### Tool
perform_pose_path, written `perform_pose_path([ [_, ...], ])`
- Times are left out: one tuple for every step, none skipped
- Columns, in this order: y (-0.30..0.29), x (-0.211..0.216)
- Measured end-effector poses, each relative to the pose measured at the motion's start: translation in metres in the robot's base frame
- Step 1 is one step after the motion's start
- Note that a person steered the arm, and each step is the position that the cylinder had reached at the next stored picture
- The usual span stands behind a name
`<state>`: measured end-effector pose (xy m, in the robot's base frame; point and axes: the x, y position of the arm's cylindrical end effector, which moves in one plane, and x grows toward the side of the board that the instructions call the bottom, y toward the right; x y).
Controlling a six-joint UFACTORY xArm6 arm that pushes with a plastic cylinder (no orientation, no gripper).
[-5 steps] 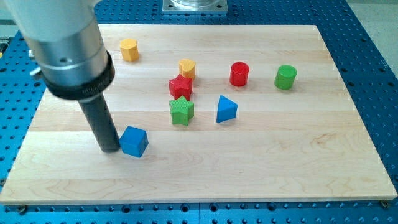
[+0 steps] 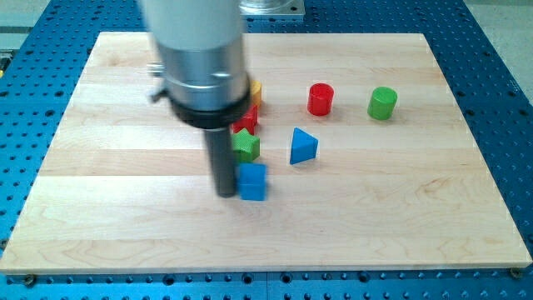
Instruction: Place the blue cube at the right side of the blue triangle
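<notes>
The blue cube (image 2: 252, 181) sits on the wooden board (image 2: 400, 200) below the middle. My tip (image 2: 226, 192) touches the cube's left side. The blue triangle (image 2: 302, 146) lies up and to the view's right of the cube, a short gap away. The arm's grey body (image 2: 202, 58) hangs over the board's upper middle and hides what is behind it.
A green star block (image 2: 246, 147) sits just above the blue cube. A red star block (image 2: 246, 122) and an orange block (image 2: 255, 90) are partly hidden behind the arm. A red cylinder (image 2: 321, 99) and a green cylinder (image 2: 382, 103) stand at the upper right.
My tip has moved to the view's right and pushed the blue cube right, to below the green star. The arm now covers the yellow block seen earlier at the upper left.
</notes>
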<state>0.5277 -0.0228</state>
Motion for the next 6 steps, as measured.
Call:
perform_pose_path([
  [0.093,0.001],
  [0.123,0.004],
  [0.132,0.042],
  [0.147,-0.003],
  [0.146,-0.022],
  [0.159,0.01],
])
